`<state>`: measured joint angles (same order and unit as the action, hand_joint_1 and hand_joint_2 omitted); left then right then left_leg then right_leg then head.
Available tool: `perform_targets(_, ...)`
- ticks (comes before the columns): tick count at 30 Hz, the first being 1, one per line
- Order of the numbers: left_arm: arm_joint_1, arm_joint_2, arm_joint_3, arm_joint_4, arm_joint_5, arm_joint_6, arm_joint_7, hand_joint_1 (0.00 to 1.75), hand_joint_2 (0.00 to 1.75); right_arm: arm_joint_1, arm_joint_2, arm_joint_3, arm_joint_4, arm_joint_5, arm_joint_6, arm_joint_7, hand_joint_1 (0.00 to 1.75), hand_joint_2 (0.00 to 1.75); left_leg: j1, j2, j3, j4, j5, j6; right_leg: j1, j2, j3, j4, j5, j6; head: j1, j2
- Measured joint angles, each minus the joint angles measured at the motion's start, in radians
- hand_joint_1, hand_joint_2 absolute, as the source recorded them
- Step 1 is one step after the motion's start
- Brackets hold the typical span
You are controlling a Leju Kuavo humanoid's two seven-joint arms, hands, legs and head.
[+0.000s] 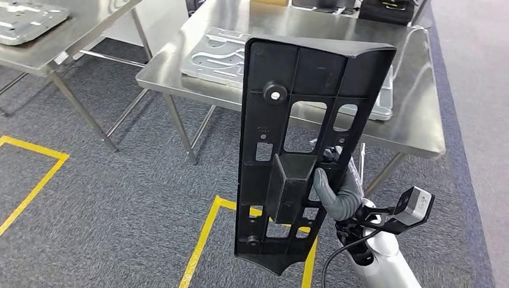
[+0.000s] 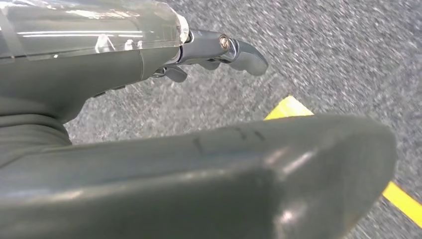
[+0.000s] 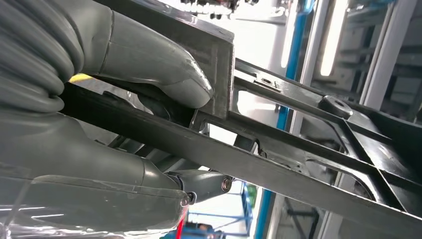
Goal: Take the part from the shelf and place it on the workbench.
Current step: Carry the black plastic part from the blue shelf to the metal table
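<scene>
Gripping black part (image 1: 300, 150) upright w/ right hand (image 1: 336, 191), thumb wrapped on its block, in front of workbench (image 1: 420, 120). Left hand (image 2: 219, 52) fingers apart, nothing held.

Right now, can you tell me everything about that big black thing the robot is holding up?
The black part is a long flat panel that looks like plastic, with raised ribs, many rectangular holes, a round knob near the top and a boxy block low in the middle. It stands nearly upright in the air, in front of the metal table. The right hand grips it, thumb on the block.
</scene>
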<state>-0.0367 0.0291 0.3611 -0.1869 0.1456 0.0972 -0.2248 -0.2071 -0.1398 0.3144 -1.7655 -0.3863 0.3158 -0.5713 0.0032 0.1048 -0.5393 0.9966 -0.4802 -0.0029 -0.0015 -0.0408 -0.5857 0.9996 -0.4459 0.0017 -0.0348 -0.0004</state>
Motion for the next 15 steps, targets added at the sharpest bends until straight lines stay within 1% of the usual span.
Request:
perform_targets(1,-0.001,0.0,0.001,0.0,0.0,-0.004,-0.003,0.0,0.0,-0.003,0.0,0.002,0.001,0.0,-0.004,0.0,1.75,1.75,0.002,-0.012,-0.003,0.011,-0.01,-0.006,-0.002,0.01,0.0,-0.003,0.003,-0.007,0.0,0.0)
perform_targets(2,-0.001,-0.001,0.002,0.0,0.0,-0.008,-0.005,0.0,0.0,-0.007,0.001,0.005,0.001,-0.001,-0.007,0.0,1.75,1.75,0.006,-0.033,-0.014,0.038,-0.029,-0.011,-0.005,0.021,0.001,-0.006,0.006,-0.013,0.0,0.0)
perform_targets(3,0.0,-0.001,0.004,0.0,0.0,-0.011,-0.007,0.0,0.0,-0.011,0.003,0.009,0.002,-0.001,-0.01,0.001,1.75,1.75,0.009,-0.059,-0.035,0.087,-0.059,-0.015,-0.008,0.031,0.002,-0.009,0.009,-0.017,0.0,0.0)
perform_targets(4,0.001,-0.001,0.007,0.0,0.0,-0.013,-0.008,0.0,0.0,-0.014,0.004,0.013,0.003,-0.001,-0.012,0.001,1.75,1.75,0.01,-0.081,-0.065,0.154,-0.092,-0.018,-0.008,0.042,0.001,-0.009,0.01,-0.02,0.0,0.0)
perform_targets(5,0.003,-0.001,0.011,0.0,0.0,-0.013,-0.009,0.0,0.0,-0.016,0.005,0.017,0.005,-0.001,-0.012,0.001,1.75,1.75,0.011,-0.091,-0.099,0.225,-0.122,-0.021,-0.007,0.054,0.001,-0.008,0.01,-0.021,0.0,0.0)
perform_targets(6,0.005,-0.002,0.014,0.0,0.0,-0.013,-0.009,0.0,0.0,-0.016,0.006,0.02,0.007,-0.001,-0.013,0.002,1.75,1.75,0.012,-0.095,-0.126,0.279,-0.136,-0.024,-0.007,0.067,0.0,-0.007,0.01,-0.021,0.0,0.0)
perform_targets(7,0.007,-0.002,0.016,0.0,0.0,-0.014,-0.009,0.0,0.0,-0.016,0.007,0.022,0.009,-0.001,-0.015,0.002,1.75,1.75,0.012,-0.096,-0.139,0.3,-0.132,-0.025,-0.007,0.08,0.001,-0.006,0.01,-0.021,0.0,0.0)
perform_targets(8,0.007,-0.002,0.017,0.0,0.0,-0.016,-0.009,0.0,0.0,-0.017,0.007,0.025,0.011,-0.001,-0.017,0.002,1.75,1.75,0.012,-0.097,-0.131,0.275,-0.106,-0.024,-0.007,0.094,0.001,-0.004,0.01,-0.021,0.0,0.0)
perform_targets(9,0.007,-0.002,0.018,0.0,-0.001,-0.018,-0.01,0.0,0.0,-0.017,0.007,0.026,0.013,-0.001,-0.02,0.002,1.75,1.75,0.013,-0.103,-0.107,0.216,-0.067,-0.023,-0.007,0.107,0.001,-0.001,0.009,-0.019,0.0,0.0)
perform_targets(10,0.007,-0.002,0.018,0.0,-0.001,-0.02,-0.01,0.0,0.0,-0.019,0.007,0.029,0.013,-0.001,-0.023,0.002,1.75,1.75,0.016,-0.122,-0.076,0.144,-0.032,-0.021,-0.007,0.12,0.001,0.001,0.008,-0.017,0.0,0.0)
perform_targets(11,0.006,-0.002,0.018,0.0,-0.002,-0.021,-0.011,0.0,0.0,-0.021,0.007,0.031,0.014,-0.001,-0.025,0.002,1.75,1.75,0.017,-0.141,-0.048,0.08,-0.006,-0.017,-0.006,0.132,-0.002,0.005,0.007,-0.013,0.0,0.0)
perform_targets(12,0.006,-0.002,0.019,0.0,-0.002,-0.023,-0.012,0.0,0.0,-0.023,0.007,0.034,0.014,-0.002,-0.027,0.002,1.75,1.75,0.018,-0.156,-0.032,0.041,0.006,-0.013,-0.006,0.143,-0.006,0.008,0.007,-0.007,0.0,0.0)
perform_targets(13,0.006,-0.002,0.019,0.0,-0.002,-0.025,-0.012,0.0,0.0,-0.026,0.007,0.036,0.014,-0.002,-0.028,0.002,1.75,1.75,0.017,-0.164,-0.026,0.025,0.007,-0.008,-0.006,0.153,-0.01,0.01,0.008,0.0,0.0,0.0)
perform_targets(14,0.004,-0.002,0.019,0.0,-0.002,-0.028,-0.012,0.0,0.0,-0.027,0.007,0.038,0.015,-0.002,-0.029,0.002,1.75,1.75,0.014,-0.158,-0.024,0.023,0.006,-0.002,-0.008,0.163,-0.013,0.009,0.01,0.007,0.0,0.0)
perform_targets(15,0.003,-0.002,0.02,0.0,-0.002,-0.031,-0.012,0.0,0.0,-0.028,0.007,0.039,0.015,-0.002,-0.03,0.002,1.75,1.75,0.015,-0.148,-0.024,0.021,0.009,0.006,-0.009,0.171,-0.015,0.008,0.012,0.014,0.0,0.0)
